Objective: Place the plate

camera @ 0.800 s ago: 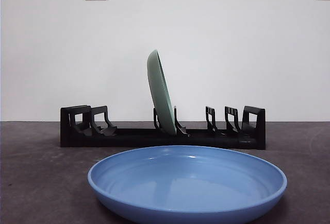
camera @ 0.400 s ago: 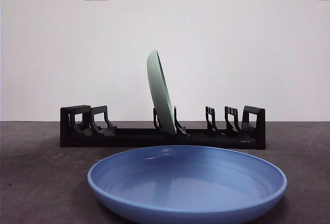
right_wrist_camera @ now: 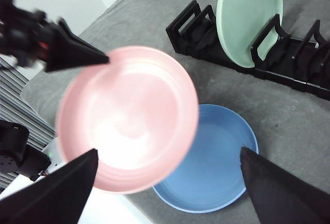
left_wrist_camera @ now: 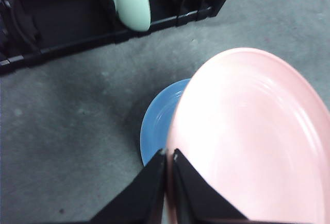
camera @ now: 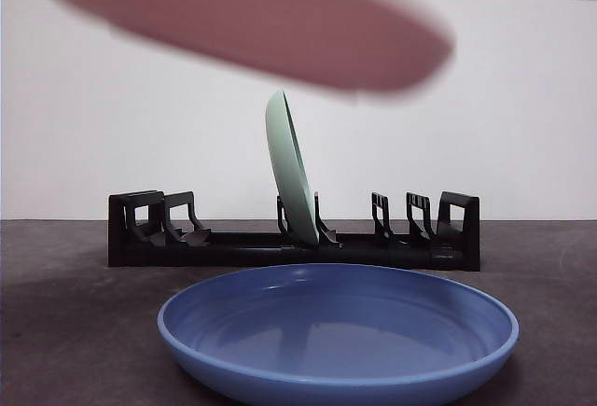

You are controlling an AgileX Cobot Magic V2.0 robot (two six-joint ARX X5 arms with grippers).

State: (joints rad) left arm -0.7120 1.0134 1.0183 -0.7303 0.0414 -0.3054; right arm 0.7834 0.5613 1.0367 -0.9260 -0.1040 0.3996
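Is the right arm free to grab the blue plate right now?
Probably not yet. The right gripper is open and empty, but the pink plate, pinched in the left gripper, hangs between it and part of the blue plate.

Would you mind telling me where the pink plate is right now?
The pink plate is in the air, held at its rim by the left gripper, above the blue plate on the table, in front of the black rack with the green plate.

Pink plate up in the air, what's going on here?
The left hand is clamped on the rim of the pink plate, holding it above the blue plate on the table. The green plate stands in the black rack. The right hand hangs open above, holding nothing.
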